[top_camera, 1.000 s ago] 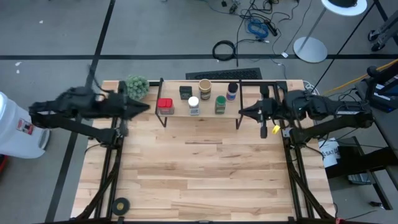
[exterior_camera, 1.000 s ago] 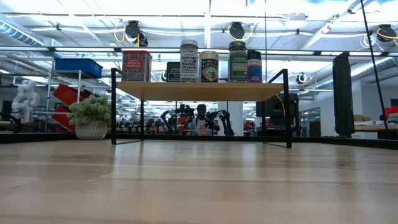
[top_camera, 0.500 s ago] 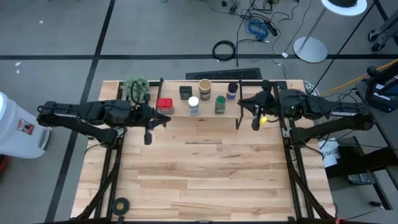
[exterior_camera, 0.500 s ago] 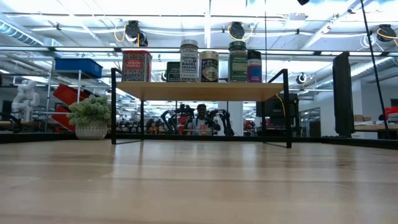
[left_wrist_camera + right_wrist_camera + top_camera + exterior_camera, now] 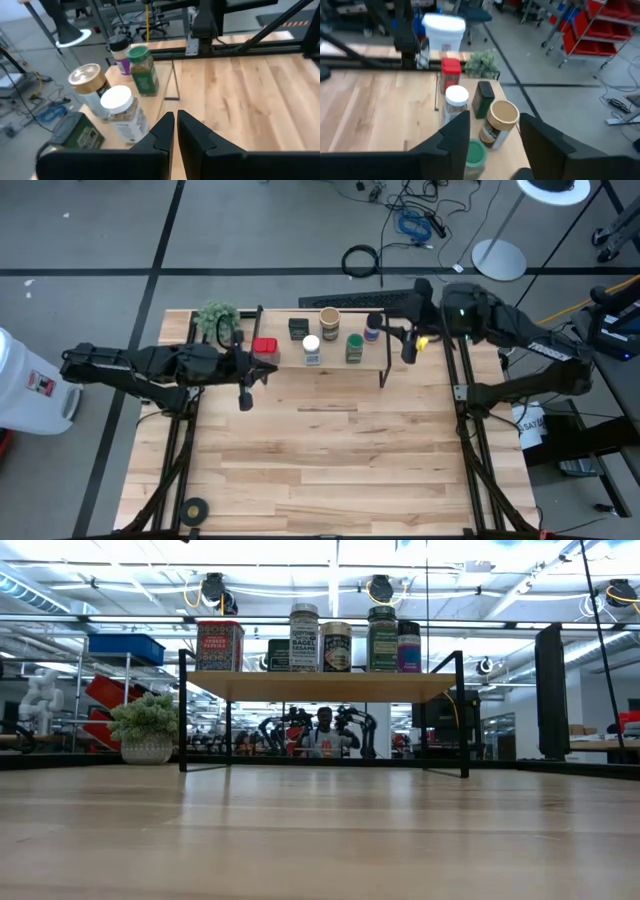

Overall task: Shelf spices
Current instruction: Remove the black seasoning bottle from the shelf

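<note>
Looking straight down in the high view: shelf (image 5: 335, 361) standing at the far middle of the table (image 5: 320, 470), carrying six spices. Red tin (image 5: 265, 349) at the left end, dark square tin (image 5: 298, 328) behind, white-lidded jar (image 5: 312, 349) at the front, tan cylinder (image 5: 330, 318) at the back, green-lidded jar (image 5: 355, 346) to the right, dark-lidded jar (image 5: 373, 328) farthest right. Left gripper (image 5: 245, 390) positioned just in front of the shelf's left end, near the red tin, holding nothing. Right gripper (image 5: 408, 345) positioned at the shelf's right end, beside the dark-lidded jar, holding nothing. Green plant ball (image 5: 217, 317) at the far left corner. Black tape roll (image 5: 194, 507) at the near left edge.

Low view: shelf (image 5: 320, 686) seen edge-on, on thin black legs, all six spices upright along the top board. Red tin (image 5: 220, 646) leftmost, dark-lidded jar (image 5: 409, 646) rightmost. Potted plant ball (image 5: 146, 727) left of the shelf. Neither gripper in this view.

Left wrist view: left gripper (image 5: 175, 125) with fingers pressed together, empty, with the white-lidded jar (image 5: 121, 111) off to the left.

Right wrist view: right gripper (image 5: 494, 131) with fingers parted roughly halfway, empty, pointing toward the tan cylinder (image 5: 500, 123) and green-lidded jar (image 5: 474, 156).
</note>
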Tool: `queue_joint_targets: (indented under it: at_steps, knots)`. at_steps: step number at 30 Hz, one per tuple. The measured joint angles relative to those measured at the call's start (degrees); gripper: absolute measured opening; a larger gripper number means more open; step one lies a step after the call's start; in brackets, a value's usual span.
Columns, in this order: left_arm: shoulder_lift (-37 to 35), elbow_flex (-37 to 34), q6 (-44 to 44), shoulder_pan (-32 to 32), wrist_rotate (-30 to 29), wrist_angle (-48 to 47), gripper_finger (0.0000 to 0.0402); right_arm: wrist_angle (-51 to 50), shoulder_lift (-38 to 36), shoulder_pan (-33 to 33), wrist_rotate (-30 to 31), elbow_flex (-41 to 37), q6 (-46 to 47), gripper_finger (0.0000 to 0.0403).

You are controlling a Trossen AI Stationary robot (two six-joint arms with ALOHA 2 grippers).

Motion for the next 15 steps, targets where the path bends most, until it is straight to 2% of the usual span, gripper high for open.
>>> queue_joint_targets:
  at_steps: [7, 12, 15]
  knots:
    - [0.0, 0.0, 0.4, 0.0, 0.0, 0.5, 0.0031, -14.6, 9.5, -7.1, -6.3, 12.7, -6.0, 0.0212]
    - [0.2, 0.0, -1.5, 0.0, 0.0, 0.7, 0.0031, -19.6, 13.4, -10.9, -10.6, 14.3, -8.9, 0.0254]
    - [0.3, 0.0, -2.6, 0.0, 0.0, 0.7, 0.0031, -21.3, 15.1, -12.9, -11.0, 14.3, -9.9, 0.0274]
